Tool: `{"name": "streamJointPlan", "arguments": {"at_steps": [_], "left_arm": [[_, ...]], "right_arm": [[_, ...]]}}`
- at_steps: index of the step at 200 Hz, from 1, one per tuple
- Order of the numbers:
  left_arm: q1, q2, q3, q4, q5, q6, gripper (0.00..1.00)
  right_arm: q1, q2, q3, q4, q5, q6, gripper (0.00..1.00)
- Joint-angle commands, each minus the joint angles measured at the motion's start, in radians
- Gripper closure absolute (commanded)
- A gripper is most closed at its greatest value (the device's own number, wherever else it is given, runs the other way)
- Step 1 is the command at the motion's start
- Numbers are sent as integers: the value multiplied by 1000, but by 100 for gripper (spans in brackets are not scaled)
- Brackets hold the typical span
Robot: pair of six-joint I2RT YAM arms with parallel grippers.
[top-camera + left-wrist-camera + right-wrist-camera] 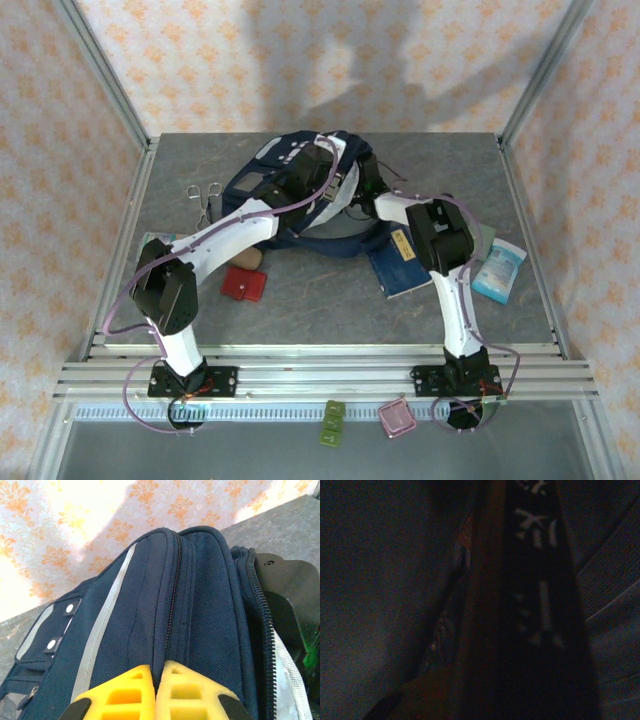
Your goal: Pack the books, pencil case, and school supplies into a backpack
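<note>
The navy backpack [300, 190] lies at the back middle of the table, its striped top panel [150, 605] close in the left wrist view. My left gripper [156, 676] is shut on a fold of its fabric beside a zipper. My right arm [440, 240] reaches into the backpack's opening, and its wrist view is dark. There a tan-brown book [490, 630] with a dark cover and pale lettering runs up from my right gripper, which is shut on it. The dark blue book [405, 262], the red square item [243, 284] and the tan pencil case [248, 258] lie on the table.
Scissors [203, 196] lie left of the backpack. A light-blue packet [498, 268] sits by the right edge. Small green [333, 421] and pink [397, 417] items rest in front of the rail. Metal posts frame the table.
</note>
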Motion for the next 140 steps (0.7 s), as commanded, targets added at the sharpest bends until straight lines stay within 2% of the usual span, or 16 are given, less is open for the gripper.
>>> {"name": "streamJointPlan", "arguments": {"at_steps": [1, 11, 29, 50, 58, 89, 114, 140], "left_arm": [[-22, -65, 16, 145, 38, -19, 100], [-22, -61, 12, 148, 28, -18, 100], [-21, -48, 7, 157, -6, -10, 100], [-15, -22, 14, 156, -45, -7, 100], [-11, -15, 15, 156, -50, -7, 100], [1, 1, -9, 175, -53, -15, 100], [2, 9, -8, 179, -32, -35, 100], [1, 3, -7, 180, -13, -51, 100]], "right_arm": [[18, 16, 45, 45, 83, 56, 78], [12, -8, 27, 15, 127, 36, 66], [-4, -66, 7, -99, 190, -46, 52], [-36, -161, -67, -169, 231, -102, 49], [-53, -206, -113, -173, 244, -111, 45], [-100, -324, -248, -167, 265, -137, 44], [-98, -296, -258, -168, 276, -126, 45], [-92, -260, -257, -157, 343, -93, 53]]}}
